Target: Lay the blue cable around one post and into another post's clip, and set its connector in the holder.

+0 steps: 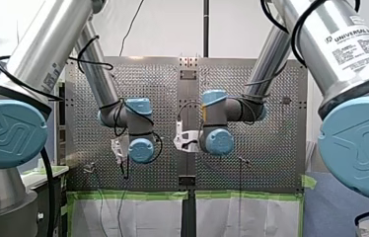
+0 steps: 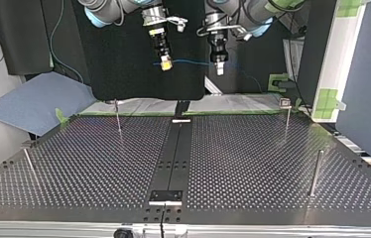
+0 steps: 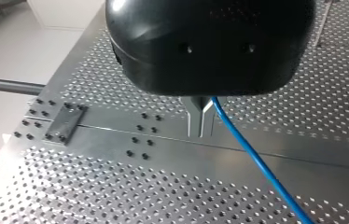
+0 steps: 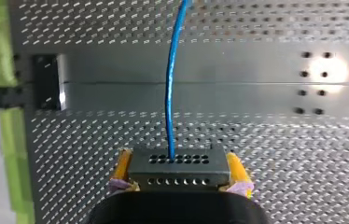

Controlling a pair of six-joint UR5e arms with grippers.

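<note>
In the top view both grippers hang high above the perforated table (image 2: 253,158). The blue cable (image 2: 191,62) runs level between them. My right gripper (image 2: 165,64), with yellow pads, is shut on the cable's dark connector block (image 4: 178,165); the cable (image 4: 170,93) leaves the block's face and runs ahead. My left gripper (image 3: 200,125) has its thin metal fingers shut on the cable (image 3: 252,154), which trails off to one side. Thin posts stand on the table: one (image 2: 118,116) at the top view's left and one with a clip head (image 2: 286,116) at its right.
A taller post (image 2: 315,173) stands at the top view's right and a leaning one (image 2: 30,166) at its left. A dark centre strip (image 2: 176,153) carries a small plate (image 2: 165,197) at the near edge and another (image 2: 181,120) at the far edge. Green tape (image 1: 133,195) lines the table's edge.
</note>
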